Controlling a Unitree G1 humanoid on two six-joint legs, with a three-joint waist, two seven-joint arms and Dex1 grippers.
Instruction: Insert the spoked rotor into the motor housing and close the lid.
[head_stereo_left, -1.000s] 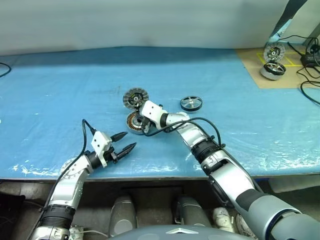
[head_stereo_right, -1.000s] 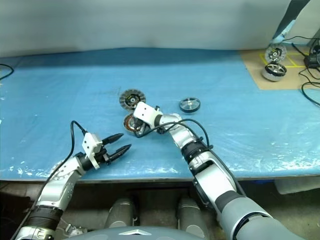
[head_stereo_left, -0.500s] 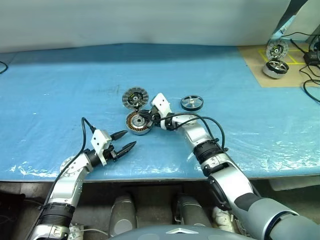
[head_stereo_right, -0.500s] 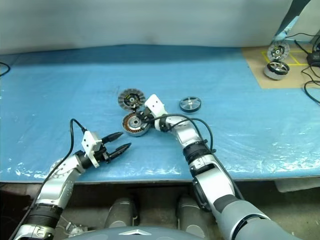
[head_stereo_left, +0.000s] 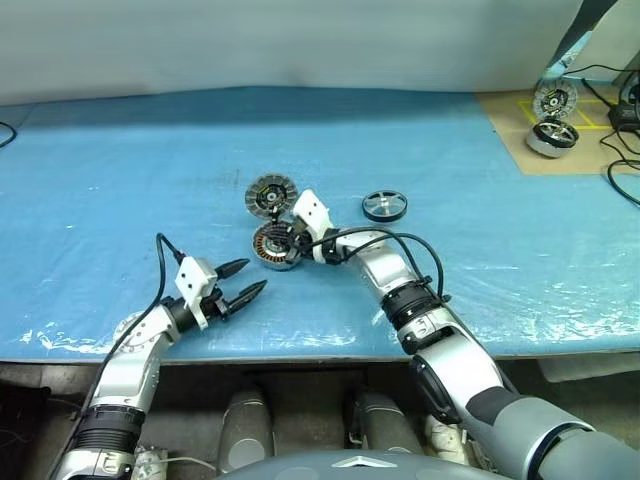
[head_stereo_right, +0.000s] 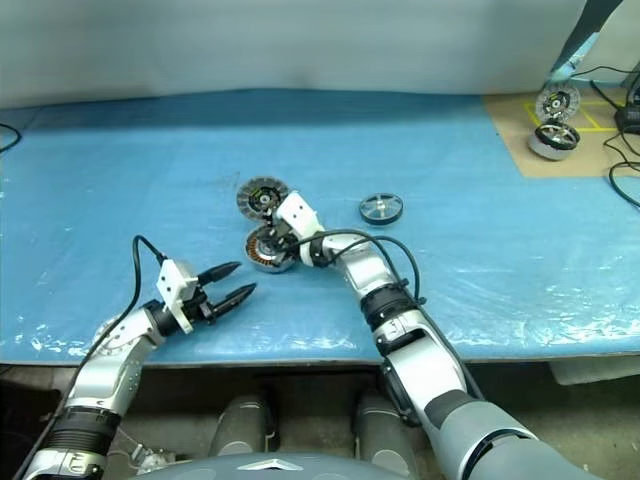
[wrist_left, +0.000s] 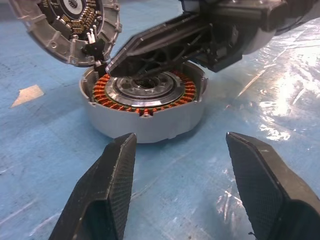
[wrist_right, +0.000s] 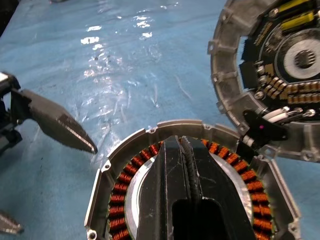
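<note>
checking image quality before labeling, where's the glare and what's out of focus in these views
Left wrist view: white glare on the wrinkled blue plastic table cover at the far side; the open left gripper fingers look soft up close, while the silver-grey copper-wound motor housing is sharp.
Right wrist view: glare streaks on the cover beyond the housing; the shut right gripper is dark and slightly blurred.
Eye views: even light, mild sheen along the cover's near edge.

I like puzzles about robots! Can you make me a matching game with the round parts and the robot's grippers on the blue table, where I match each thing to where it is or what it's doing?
Things:
1. motor housing
2. lid
3. spoked rotor
4. left gripper

Places or states:
A. lying apart, off to the right
B. open, holding nothing
C. under the shut right gripper
D. just behind the copper-ringed cup

Pairs: 1-C, 2-D, 3-A, 4-B
</note>
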